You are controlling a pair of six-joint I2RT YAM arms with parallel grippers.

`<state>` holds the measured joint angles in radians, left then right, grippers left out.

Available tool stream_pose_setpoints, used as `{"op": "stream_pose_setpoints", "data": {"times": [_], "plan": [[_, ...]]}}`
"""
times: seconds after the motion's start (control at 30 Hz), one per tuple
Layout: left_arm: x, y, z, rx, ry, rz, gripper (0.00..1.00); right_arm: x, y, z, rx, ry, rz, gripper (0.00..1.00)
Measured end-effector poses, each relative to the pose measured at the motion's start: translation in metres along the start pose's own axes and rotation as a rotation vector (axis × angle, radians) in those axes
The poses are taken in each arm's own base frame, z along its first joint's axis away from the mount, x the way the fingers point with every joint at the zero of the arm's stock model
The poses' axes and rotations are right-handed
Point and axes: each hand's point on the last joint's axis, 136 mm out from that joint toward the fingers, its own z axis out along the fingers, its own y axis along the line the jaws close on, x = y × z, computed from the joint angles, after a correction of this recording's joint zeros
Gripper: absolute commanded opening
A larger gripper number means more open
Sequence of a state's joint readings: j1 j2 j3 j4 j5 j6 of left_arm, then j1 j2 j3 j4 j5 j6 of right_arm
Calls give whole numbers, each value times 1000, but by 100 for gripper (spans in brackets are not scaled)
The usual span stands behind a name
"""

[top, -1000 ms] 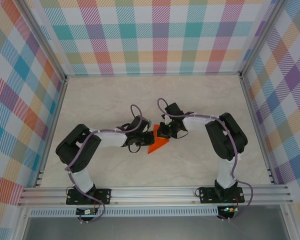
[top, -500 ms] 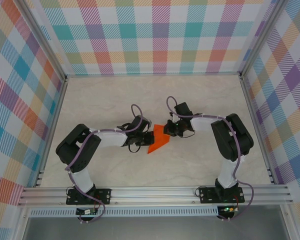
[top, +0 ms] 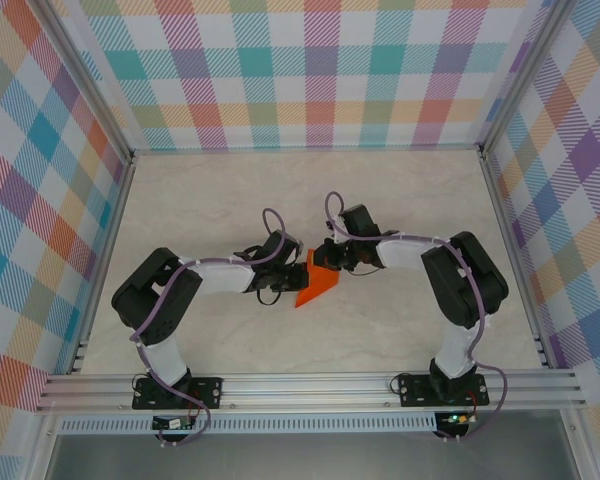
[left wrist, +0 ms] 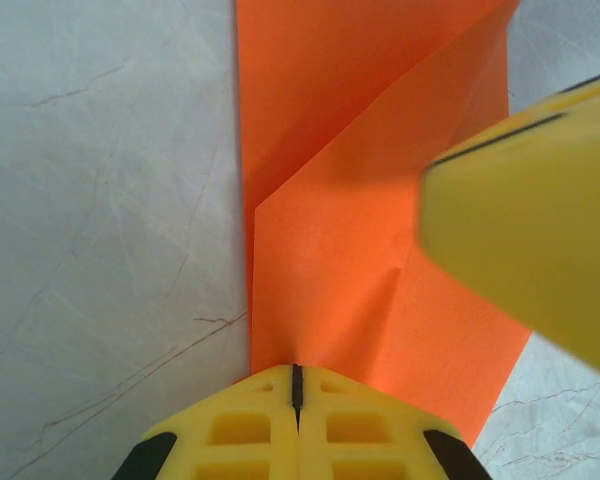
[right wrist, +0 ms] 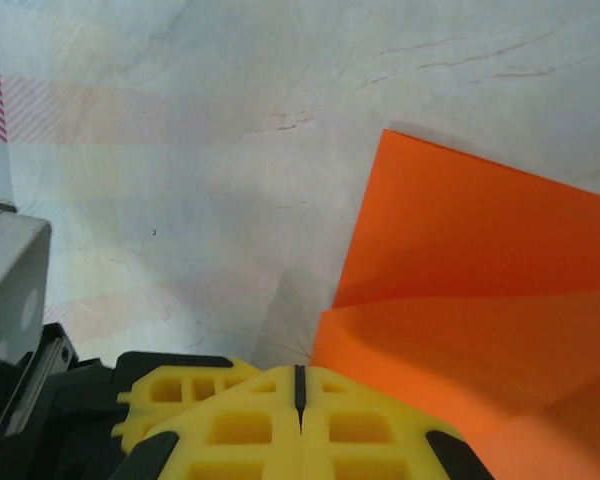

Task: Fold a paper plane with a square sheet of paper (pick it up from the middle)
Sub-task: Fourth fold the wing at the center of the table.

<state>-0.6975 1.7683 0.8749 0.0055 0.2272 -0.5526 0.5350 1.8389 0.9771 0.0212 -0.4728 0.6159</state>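
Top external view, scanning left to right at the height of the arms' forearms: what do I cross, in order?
Left checked wall → left arm → folded orange paper → right arm → right checked wall.

My left arm (top: 215, 275) and right arm (top: 420, 248) are black at the joints, with white sleeves along the links. A purple cable (top: 269, 220) loops over each wrist and trails down to the black base plates (top: 177, 392). My left claw (left wrist: 297, 388) and right claw (right wrist: 300, 385) have bright yellow fingers (left wrist: 240, 430), moulded with square hollows and edged black at the outer corners
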Motion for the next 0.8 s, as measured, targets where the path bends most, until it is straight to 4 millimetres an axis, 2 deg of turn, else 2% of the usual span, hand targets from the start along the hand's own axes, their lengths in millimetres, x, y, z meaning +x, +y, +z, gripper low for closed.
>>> {"op": "stream_pose_setpoints", "data": {"times": [0.17, 0.37, 0.7, 0.8], "plan": [[0, 0, -1, -5, 6, -2, 0, -3, -13, 12, 33, 23, 15, 0], [1, 1, -1, -10, 12, -4, 0, -9, -32, 12, 55, 24, 51, 0], [1, 1, 0, -10, 13, -3, 0, -61, -76, -21, 122, -110, 165, 0], [1, 1, 0, -10, 13, 0, 0, -70, -82, -33, 152, -151, 177, 1]]}}
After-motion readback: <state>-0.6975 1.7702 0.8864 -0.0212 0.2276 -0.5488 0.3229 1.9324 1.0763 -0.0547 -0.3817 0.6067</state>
